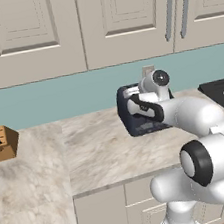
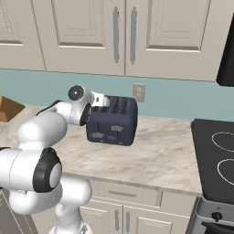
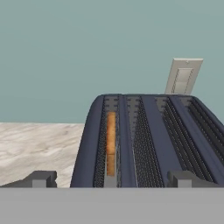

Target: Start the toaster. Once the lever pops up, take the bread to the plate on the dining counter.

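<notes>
The dark navy toaster [image 2: 116, 122] stands on the kitchen counter by the teal wall, partly covered by my arm in the left base view [image 1: 136, 123]. In the hand view I look along its top [image 3: 148, 140] from just above its near end. The bread [image 3: 111, 142], a golden-brown slice, sits edge-up deep in the leftmost slot. My gripper [image 3: 111, 179] is open, its fingertips [image 3: 41, 178] spread wide with nothing between them, hovering at the toaster's left end [image 2: 103, 101]. The plate and the dining counter are out of view.
A tan knife block [image 1: 2, 143] stands far left on the marbled counter [image 1: 99, 151]. A black cooktop [image 2: 217, 157] lies to the right. A wall outlet [image 2: 138, 93] is behind the toaster. Cabinet doors [image 2: 114, 32] hang above.
</notes>
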Controlling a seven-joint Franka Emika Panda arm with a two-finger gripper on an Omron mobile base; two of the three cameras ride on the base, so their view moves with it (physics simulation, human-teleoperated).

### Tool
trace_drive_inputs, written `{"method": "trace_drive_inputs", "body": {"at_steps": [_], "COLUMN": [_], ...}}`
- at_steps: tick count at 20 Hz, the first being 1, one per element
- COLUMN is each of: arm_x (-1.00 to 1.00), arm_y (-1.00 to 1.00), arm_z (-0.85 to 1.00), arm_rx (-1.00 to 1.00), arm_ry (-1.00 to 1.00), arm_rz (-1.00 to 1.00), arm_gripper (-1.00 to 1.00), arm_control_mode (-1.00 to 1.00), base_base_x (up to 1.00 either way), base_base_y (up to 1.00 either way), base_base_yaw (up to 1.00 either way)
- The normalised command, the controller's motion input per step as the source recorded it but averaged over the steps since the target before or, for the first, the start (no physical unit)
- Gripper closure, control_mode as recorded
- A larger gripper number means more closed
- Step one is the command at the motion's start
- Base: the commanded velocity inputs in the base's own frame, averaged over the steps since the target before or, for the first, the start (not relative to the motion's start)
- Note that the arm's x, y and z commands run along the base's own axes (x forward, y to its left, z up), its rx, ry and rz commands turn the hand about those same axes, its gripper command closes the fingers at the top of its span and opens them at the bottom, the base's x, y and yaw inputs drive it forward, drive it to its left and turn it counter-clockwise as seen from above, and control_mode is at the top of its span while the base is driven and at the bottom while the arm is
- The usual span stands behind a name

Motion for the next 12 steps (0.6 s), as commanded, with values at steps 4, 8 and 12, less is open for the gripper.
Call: {"method": "trace_drive_inputs", "body": {"at_steps": [4, 8, 12], "arm_x": [0.00, 0.00, 0.00], "arm_y": [0.00, 0.00, 0.00], "arm_z": [0.00, 0.00, 0.00], "arm_rx": [0.00, 0.00, 0.00], "arm_ry": [0.00, 0.00, 0.00], "arm_rz": [0.00, 0.00, 0.00], "arm_gripper": [-1.00, -1.00, -1.00], "arm_control_mode": [-1.00, -1.00, -1.00], "base_base_x": [0.00, 0.00, 0.00], "base_base_y": [0.00, 0.00, 0.00], "base_base_yaw": [0.00, 0.00, 0.00]}}
